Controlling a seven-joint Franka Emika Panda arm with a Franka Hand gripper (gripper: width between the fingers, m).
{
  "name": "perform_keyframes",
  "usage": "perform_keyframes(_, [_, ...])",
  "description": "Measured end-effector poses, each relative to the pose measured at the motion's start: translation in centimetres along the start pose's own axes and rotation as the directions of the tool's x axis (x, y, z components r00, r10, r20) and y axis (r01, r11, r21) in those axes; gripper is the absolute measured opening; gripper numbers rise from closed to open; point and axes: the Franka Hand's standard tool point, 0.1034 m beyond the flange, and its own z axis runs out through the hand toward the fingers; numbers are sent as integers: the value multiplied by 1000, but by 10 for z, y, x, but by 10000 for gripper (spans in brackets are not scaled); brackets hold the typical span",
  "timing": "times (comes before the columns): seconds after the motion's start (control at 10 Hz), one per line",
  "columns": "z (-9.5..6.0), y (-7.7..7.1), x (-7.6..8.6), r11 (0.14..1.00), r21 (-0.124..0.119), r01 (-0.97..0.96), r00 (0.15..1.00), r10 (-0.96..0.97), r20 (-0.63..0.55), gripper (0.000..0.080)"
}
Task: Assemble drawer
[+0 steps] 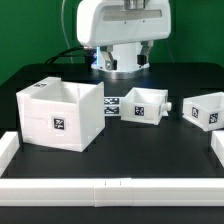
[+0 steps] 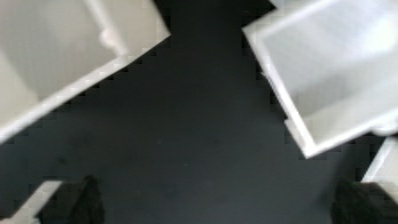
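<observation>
The drawer lies in loose parts on the black table. Its large cubic housing (image 1: 62, 115) stands open-topped on the exterior view's left. One knobbed tray (image 1: 145, 104) sits at the middle and a second tray (image 1: 203, 110) on the right. My gripper (image 1: 124, 66) hangs behind and above the gap between housing and middle tray. In the wrist view my gripper (image 2: 222, 205) is open, with dark fingers (image 2: 71, 200) far apart and only bare table between them. A white tray (image 2: 338, 70) and another white part (image 2: 71, 50) flank that gap.
A long low white rail (image 1: 110, 188) runs along the table's front edge, with short white pieces at both ends. The marker board (image 1: 110, 104) lies flat between the housing and the middle tray. Black cables trail behind the housing.
</observation>
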Motion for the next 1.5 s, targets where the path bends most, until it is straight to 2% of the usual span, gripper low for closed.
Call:
perform_keyframes(0.2, [1, 0, 0, 996, -1, -89, 996, 89, -1, 649])
perform_keyframes(0.4, [1, 2, -1, 967, 1, -257, 967, 257, 1, 649])
perform_keyframes(0.6, [-1, 21, -5, 883, -1, -469, 883, 469, 5, 649])
perform_keyframes(0.8, [-2, 25, -6, 664, -6, -748, 664, 748, 3, 649])
perform_keyframes(0.9, [-7, 31, 0, 582, 10, -813, 582, 813, 6, 649])
perform_keyframes(1.3, [-5, 28, 0, 341, 9, -940, 341, 940, 9, 649])
perform_keyframes(1.4, [-5, 29, -1, 259, 9, -966, 259, 966, 11, 649])
perform_keyframes(1.5, [-5, 35, -6, 95, 13, -995, 95, 995, 19, 649])
